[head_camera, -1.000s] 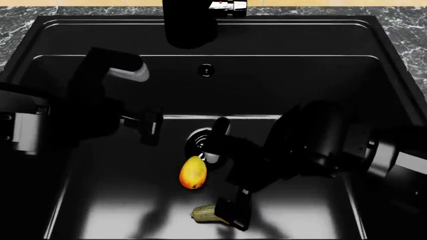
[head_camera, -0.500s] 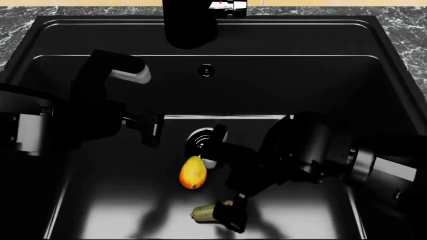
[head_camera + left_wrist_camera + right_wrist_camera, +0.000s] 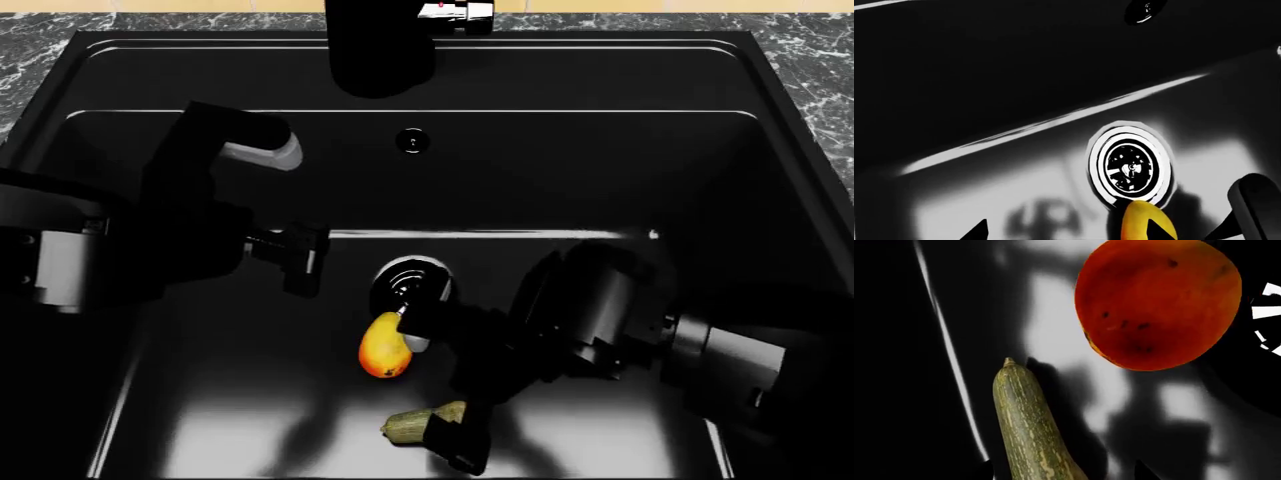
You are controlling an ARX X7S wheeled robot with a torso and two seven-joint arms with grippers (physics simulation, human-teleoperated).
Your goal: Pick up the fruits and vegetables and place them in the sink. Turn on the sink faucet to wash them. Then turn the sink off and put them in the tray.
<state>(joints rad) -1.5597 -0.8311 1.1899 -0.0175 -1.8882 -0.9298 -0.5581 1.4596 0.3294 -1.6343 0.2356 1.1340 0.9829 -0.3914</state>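
On the floor of the large matte black sink basin point(image 3: 747, 150), nearest the head camera, lies the elongated pale green-tan squash point(image 3: 423, 420), its long axis running roughly across the head view, with one end toward the robot's left in plain sight and the other hidden behind the right gripper point(image 3: 461, 440). The dark fingers of the right gripper stand over that hidden end; whether they touch or pinch the squash cannot be told from any view. The right wrist view shows what the head view cannot: the squash's striped, speckled skin point(image 3: 1031, 425) and its narrow stem tip, with the mango's red-orange blush point(image 3: 1157, 302) just beyond that tip and apart from it. A little farther in, the small oval yellow-orange mango point(image 3: 386, 345) lies with its long axis pointing toward the round metal drain point(image 3: 407, 280), just beside its rim. The left wrist view shows the drain's inner rings point(image 3: 1131, 167) and the mango's yellow end point(image 3: 1147, 225). The left gripper point(image 3: 296, 255) hangs above the floor near the drain, holding nothing, its opening unclear. Farther back are the small overflow hole point(image 3: 412, 141) and the tall black faucet point(image 3: 382, 45) with its chrome-tipped lever point(image 3: 451, 10).
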